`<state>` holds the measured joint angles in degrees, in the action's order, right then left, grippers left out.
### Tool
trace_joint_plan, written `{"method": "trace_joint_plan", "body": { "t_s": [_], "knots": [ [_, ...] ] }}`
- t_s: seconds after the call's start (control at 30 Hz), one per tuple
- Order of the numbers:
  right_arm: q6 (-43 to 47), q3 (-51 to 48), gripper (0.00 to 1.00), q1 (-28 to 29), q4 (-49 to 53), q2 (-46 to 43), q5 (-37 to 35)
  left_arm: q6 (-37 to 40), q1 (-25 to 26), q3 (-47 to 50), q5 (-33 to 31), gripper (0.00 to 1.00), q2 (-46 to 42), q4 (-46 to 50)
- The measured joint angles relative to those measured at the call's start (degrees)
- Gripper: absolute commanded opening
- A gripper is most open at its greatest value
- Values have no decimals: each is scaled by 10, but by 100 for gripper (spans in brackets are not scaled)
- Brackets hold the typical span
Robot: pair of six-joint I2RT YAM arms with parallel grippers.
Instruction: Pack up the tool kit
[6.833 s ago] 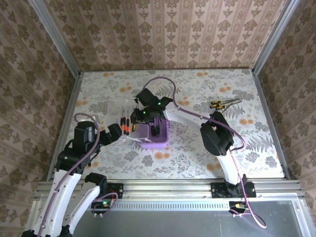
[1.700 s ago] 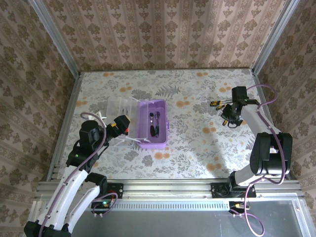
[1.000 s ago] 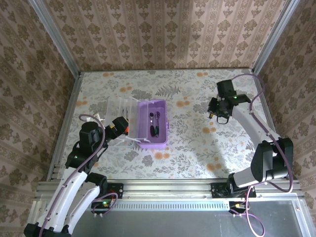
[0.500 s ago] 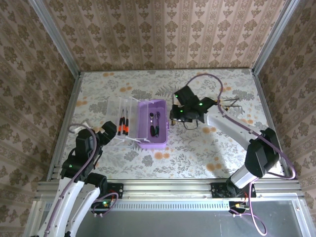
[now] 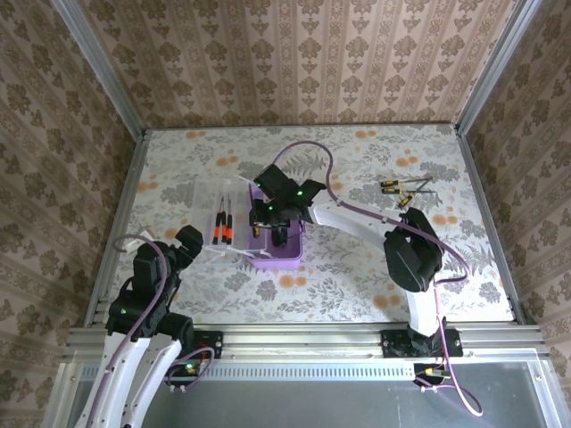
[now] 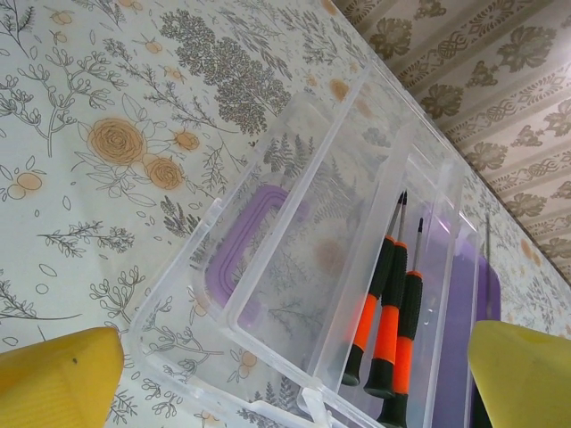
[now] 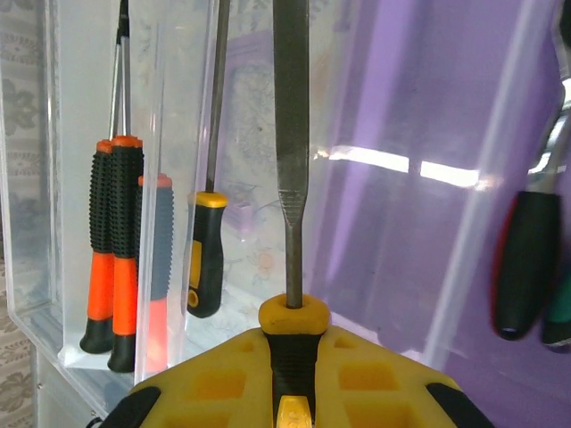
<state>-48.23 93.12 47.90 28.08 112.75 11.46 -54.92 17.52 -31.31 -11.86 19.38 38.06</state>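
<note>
On the left, the left gripper [image 6: 285, 382] stands fully released, its yellow fingertips [image 6: 55, 385] spread wide with nothing held. The near edge of the clear plastic lid [image 6: 294, 214] of the tool kit lies between them; whether either fingertip touches it cannot be told.

That lid is folded open flat on the floral-patterned table [image 5: 357, 285], left of the purple plastic tool case [image 5: 287, 259] it belongs to. Three orange-and-black screwdrivers [image 6: 388, 321] lie side by side in the lid's pocket, handles toward the arms. Just right of them, in the right wrist view, a reflection of the tool in the right gripper shows in the clear plastic.

Over the seam between lid and purple tray, the right gripper [image 7: 294, 361] is clenched on a flat grey metal file [image 7: 292, 134], its yellow fingers [image 7: 210, 383] pinching the file's yellow-and-black handle, the blade pointing away from the wrist. Dark-handled tools [image 7: 522, 267] already lie in the purple tray to the right.

Well apart, far right on the table, a few yellow-and-black-handled tools [image 5: 403, 189] lie loose.
</note>
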Motion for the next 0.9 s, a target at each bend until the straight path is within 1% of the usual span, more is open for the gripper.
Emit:
{"method": "trace_joint_plan", "body": {
  "t_s": [0.2, 0.47, 0.53, 0.57, 0.6, 0.67, 0.73, 0.9],
  "knots": [
    [-31, 11, 15, 7, -27, 43, 28, 0, 0, 1, 0, 100, 0, 0],
    [-57, 11, 17, 8, -58, 53, 55, 0, 0, 1, 0, 100, 0, 0],
    [-60, 11, 19, 8, -64, 53, 60, 0, -1, 2, 1, 100, 0, -1],
    [-62, 11, 23, 8, -68, 54, 63, 0, -2, 2, 1, 100, 0, -1],
    [-63, 11, 29, 8, -72, 55, 66, 0, -4, 3, 2, 100, 0, -2],
    [-67, 11, 30, 7, -76, 57, 71, 0, -4, 3, 3, 100, 0, -3],
    [-73, 11, 34, 7, -83, 61, 79, 0, -4, 3, 5, 100, 0, -3],
    [-79, 11, 35, 6, -88, 64, 89, 0, -4, 3, 5, 100, 0, -3]
  ]
}}
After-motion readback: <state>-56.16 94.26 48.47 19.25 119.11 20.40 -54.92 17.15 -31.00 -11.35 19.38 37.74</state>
